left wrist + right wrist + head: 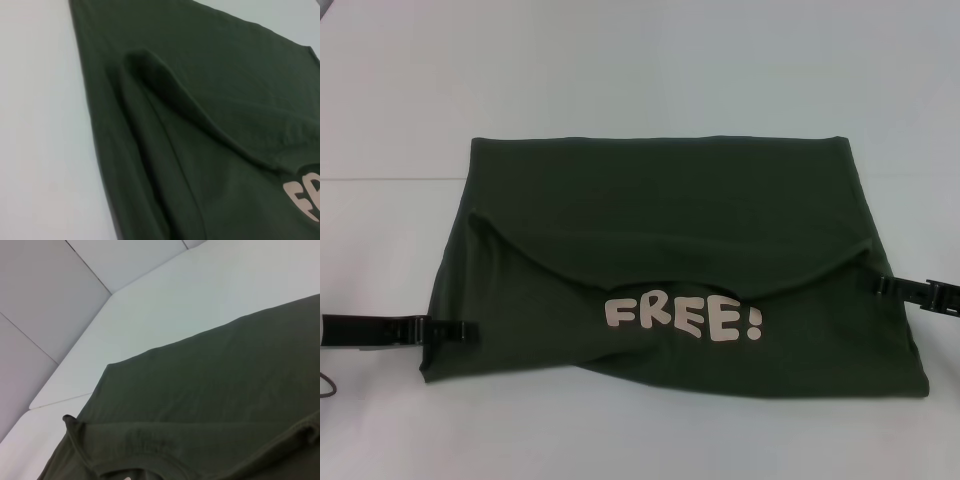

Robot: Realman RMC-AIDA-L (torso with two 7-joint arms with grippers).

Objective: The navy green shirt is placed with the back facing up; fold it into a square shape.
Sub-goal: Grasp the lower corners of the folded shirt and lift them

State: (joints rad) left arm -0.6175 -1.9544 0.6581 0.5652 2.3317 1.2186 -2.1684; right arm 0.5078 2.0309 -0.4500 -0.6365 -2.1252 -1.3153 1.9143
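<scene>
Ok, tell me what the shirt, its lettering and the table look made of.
The navy green shirt: soft matte knit cloth, likely cotton; it creases and drapes in rounded folds. The "FREE!" lettering: pale pink flat print, seemingly a smooth film on the cloth. The table: smooth white hard surface, possibly laminate; material unclear.

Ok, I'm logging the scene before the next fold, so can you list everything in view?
shirt: one, dark olive green, partly folded in the middle of the table, sides folded in, pale pink "FREE!" lettering showing near the front edge.
table: one, white, under the shirt.
left gripper: one, black, low at the shirt's left front edge.
right gripper: one, black, low at the shirt's right edge.
</scene>
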